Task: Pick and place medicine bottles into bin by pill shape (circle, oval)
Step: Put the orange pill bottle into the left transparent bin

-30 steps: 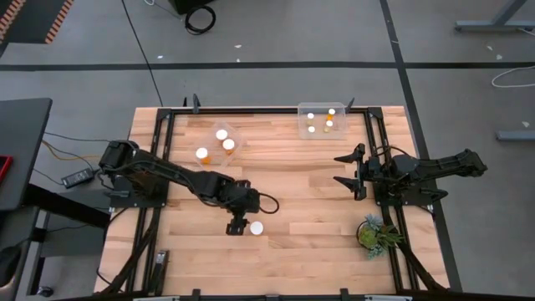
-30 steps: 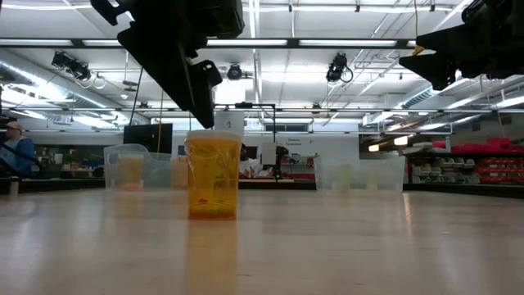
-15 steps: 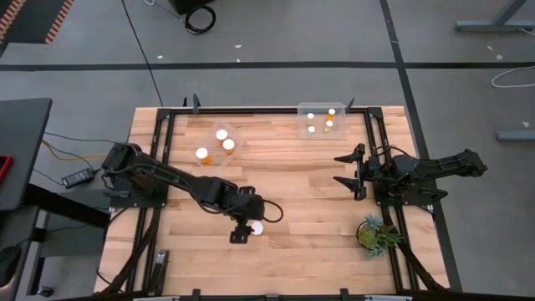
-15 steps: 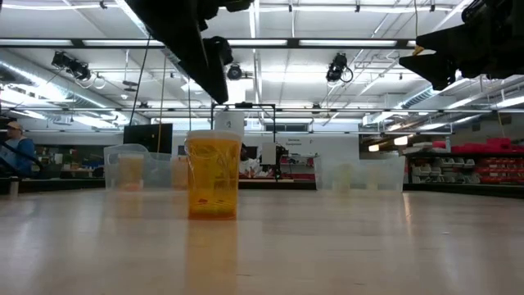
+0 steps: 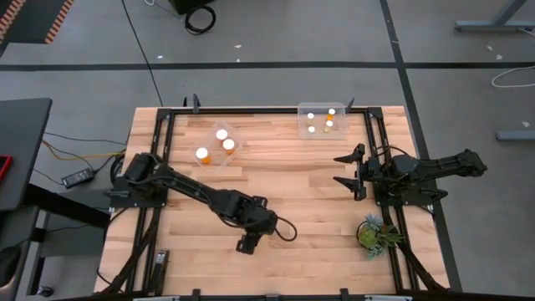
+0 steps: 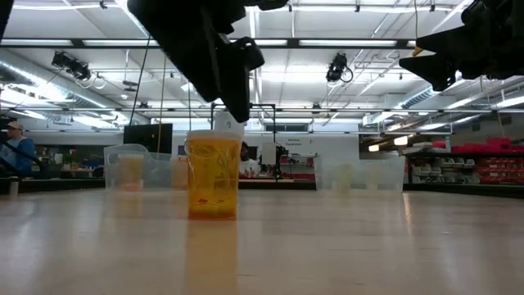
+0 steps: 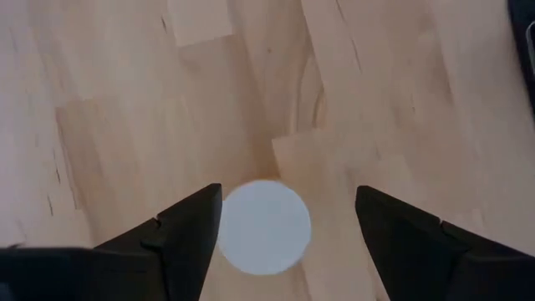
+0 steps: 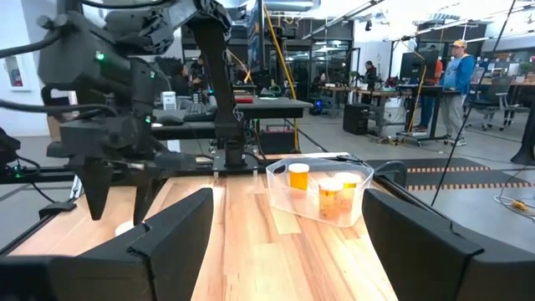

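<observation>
Dark fingers of your left gripper (image 7: 288, 230) stand spread wide, pointing straight down over the lone medicine bottle (image 6: 214, 174) on the wooden table (image 5: 309, 180). They have hold of nothing. In the left wrist view the bottle's white cap (image 7: 264, 227) sits between the two fingers, nearer one of them, with a gap only on the right side. From above, the left arm's wrist covers the bottle, near the table's front middle. At table height the orange bottle stands upright on the wood, with the gripper hanging just above it.

Your right gripper (image 5: 350, 170) waits over the table's right side, its fingers parted and empty, aimed toward the centre.

Further out, two clear bins stand along the table's far edge. The left bin (image 5: 219, 144) has three white-capped bottles in it. The right bin (image 5: 321, 121) has four. A small green potted plant (image 5: 376, 233) sits near the front right corner, just beside the right arm's base.
</observation>
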